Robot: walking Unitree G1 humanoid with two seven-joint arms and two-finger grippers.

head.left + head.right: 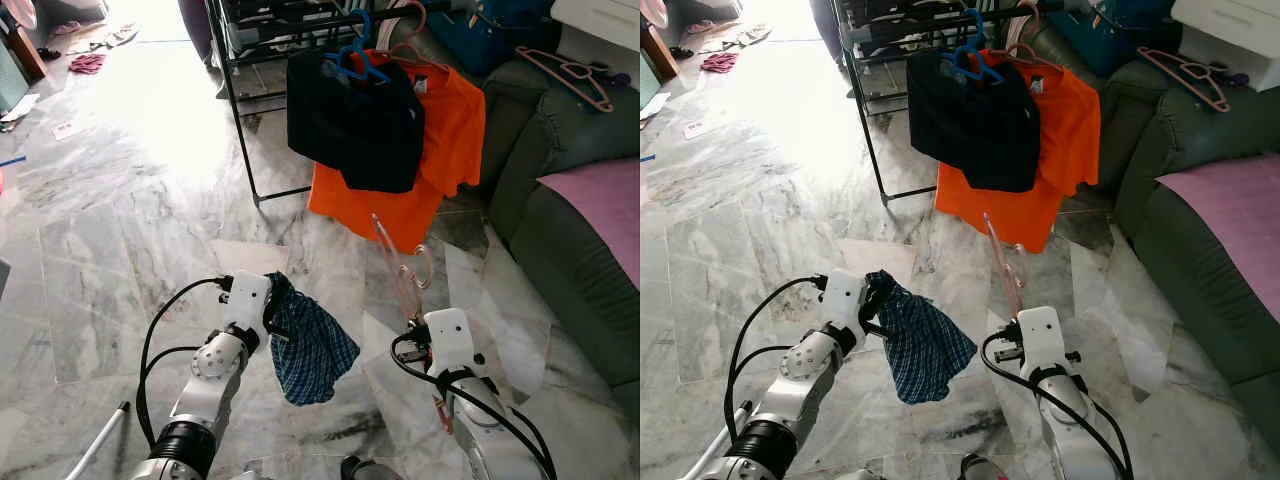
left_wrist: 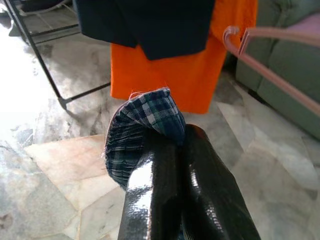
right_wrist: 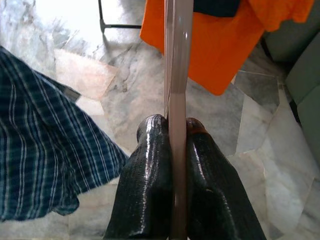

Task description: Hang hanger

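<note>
Now, right pincer [image 3: 177, 131] gripping one pink hanger [image 3: 178, 60], left pincer [image 2: 180, 145] one plaid cloth [image 1: 305, 345]

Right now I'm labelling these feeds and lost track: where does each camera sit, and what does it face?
Left eye view: head, looking down at marble floor; both silver arms show.
Right eye view: same scene, shifted.
Left wrist view: along the left gripper pinching blue plaid cloth.
Right wrist view: along the right gripper clamping clear pink plastic hanger.
Shared: the orange T-shirt on the black metal rack.
</note>
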